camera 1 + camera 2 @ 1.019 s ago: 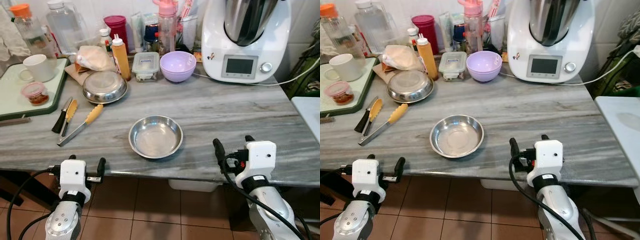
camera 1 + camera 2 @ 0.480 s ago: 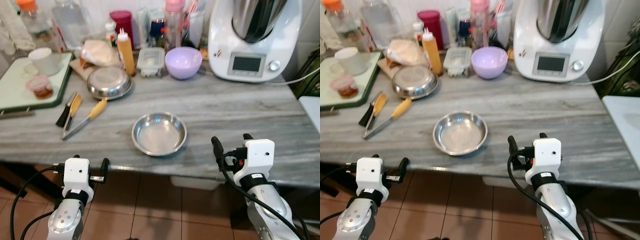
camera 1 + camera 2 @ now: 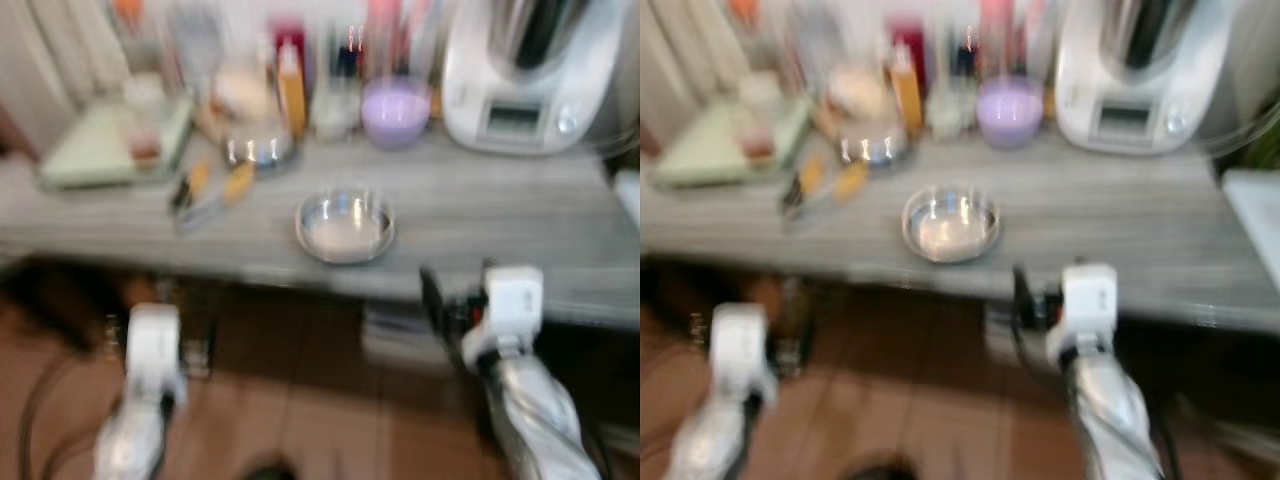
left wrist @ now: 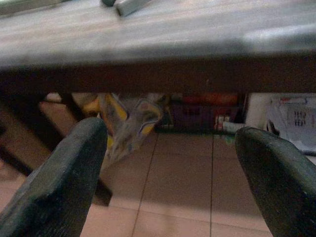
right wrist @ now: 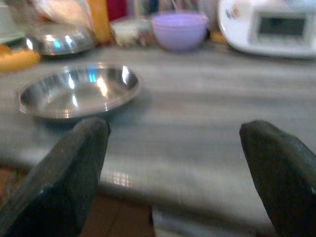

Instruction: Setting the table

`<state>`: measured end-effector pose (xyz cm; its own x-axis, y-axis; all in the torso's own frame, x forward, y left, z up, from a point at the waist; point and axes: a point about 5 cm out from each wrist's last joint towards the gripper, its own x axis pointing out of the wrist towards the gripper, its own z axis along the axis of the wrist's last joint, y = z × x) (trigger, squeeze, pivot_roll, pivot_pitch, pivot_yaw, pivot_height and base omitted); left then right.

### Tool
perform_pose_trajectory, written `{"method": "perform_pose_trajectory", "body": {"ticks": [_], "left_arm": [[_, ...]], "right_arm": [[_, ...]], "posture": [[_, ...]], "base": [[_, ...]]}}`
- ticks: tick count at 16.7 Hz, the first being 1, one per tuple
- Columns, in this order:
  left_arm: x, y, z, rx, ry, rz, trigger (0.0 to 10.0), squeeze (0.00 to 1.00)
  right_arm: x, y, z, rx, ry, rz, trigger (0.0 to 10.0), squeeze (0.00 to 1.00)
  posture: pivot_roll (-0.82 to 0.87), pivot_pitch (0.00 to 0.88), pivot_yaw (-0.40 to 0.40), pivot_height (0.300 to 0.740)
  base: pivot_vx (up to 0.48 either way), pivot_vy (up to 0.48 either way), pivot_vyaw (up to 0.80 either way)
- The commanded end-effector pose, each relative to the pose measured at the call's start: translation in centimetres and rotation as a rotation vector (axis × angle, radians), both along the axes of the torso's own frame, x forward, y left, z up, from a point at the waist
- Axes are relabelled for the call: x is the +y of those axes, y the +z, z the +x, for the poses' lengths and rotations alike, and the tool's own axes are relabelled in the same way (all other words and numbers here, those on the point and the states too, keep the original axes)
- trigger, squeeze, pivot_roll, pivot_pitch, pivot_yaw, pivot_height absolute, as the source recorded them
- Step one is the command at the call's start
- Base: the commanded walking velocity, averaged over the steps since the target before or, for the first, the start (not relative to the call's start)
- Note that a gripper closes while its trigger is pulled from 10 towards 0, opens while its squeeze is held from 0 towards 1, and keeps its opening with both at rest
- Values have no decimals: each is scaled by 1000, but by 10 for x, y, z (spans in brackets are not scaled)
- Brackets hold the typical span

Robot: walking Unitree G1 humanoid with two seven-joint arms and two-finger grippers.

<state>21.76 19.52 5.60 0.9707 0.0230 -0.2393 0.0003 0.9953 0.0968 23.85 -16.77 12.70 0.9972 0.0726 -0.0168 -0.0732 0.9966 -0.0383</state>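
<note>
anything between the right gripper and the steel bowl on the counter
Nothing but bare grey countertop: in the right wrist view, the right gripper, jaws open, looks across it at the steel bowl.

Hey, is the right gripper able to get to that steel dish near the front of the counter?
Probably yes. The right gripper is open at counter height, and the steel dish lies ahead on the counter with nothing between them.

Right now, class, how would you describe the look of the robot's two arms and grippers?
Both silver arms end in boxy white wrist housings. The right gripper and left gripper each have two thick, rounded matte-black fingers. A black cable loops beside the right wrist. The head views are blurred.
</note>
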Motion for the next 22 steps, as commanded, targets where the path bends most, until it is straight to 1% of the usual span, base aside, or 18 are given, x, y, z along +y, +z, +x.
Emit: {"method": "perform_pose_trajectory", "body": {"ticks": [1, 2, 3, 6, 8, 10, 12, 20, 22], "left_arm": [[3, 11, 8, -40, -7, 16, 10000, 0], [2, 11, 8, -38, -10, 17, 10000, 0], [2, 11, 8, -37, -9, 16, 10000, 0], [2, 12, 7, -35, -12, 16, 10000, 0], [2, 13, 7, -34, -17, 21, 10000, 0], [2, 14, 7, -33, -18, 24, 10000, 0], [1, 14, 7, -30, -20, 26, 10000, 0], [1, 13, 9, -30, -31, 33, 10000, 0], [0, 15, 10, -64, -57, 53, 10000, 0]], "right_arm": [[0, 2, 1, -9, -12, 23, 10000, 0], [-3, 2, 3, -3, -54, 27, 10000, 0], [-4, 2, 5, 1, -67, 42, 10000, 0], [-4, 2, 6, 3, -85, -12, 10000, 0], [-6, -1, 7, 13, -98, 15, 10000, 0], [-8, -2, 8, 18, -113, -8, 10000, 0], [-8, -4, 9, 40, -131, 9, 10000, 0], [-5, -4, 12, 48, -111, 5, 10000, 0], [-5, -5, 13, 55, -107, 17, 10000, 0]], "posture": [[-44, 73, 76, 740], [-45, 78, 76, 740], [-45, 76, 75, 740], [-46, 77, 77, 740], [-46, 77, 77, 740], [-42, 80, 78, 740], [-41, 81, 79, 740], [-39, 81, 82, 740], [-41, 82, 83, 740]], "base": [[-296, 0, 0], [-304, 0, 0], [-304, 0, 0], [-304, 0, 0], [-306, 0, 0], [-306, 0, 0], [-309, 0, 0], [-329, 0, 0], [-137, 0, 0]]}}
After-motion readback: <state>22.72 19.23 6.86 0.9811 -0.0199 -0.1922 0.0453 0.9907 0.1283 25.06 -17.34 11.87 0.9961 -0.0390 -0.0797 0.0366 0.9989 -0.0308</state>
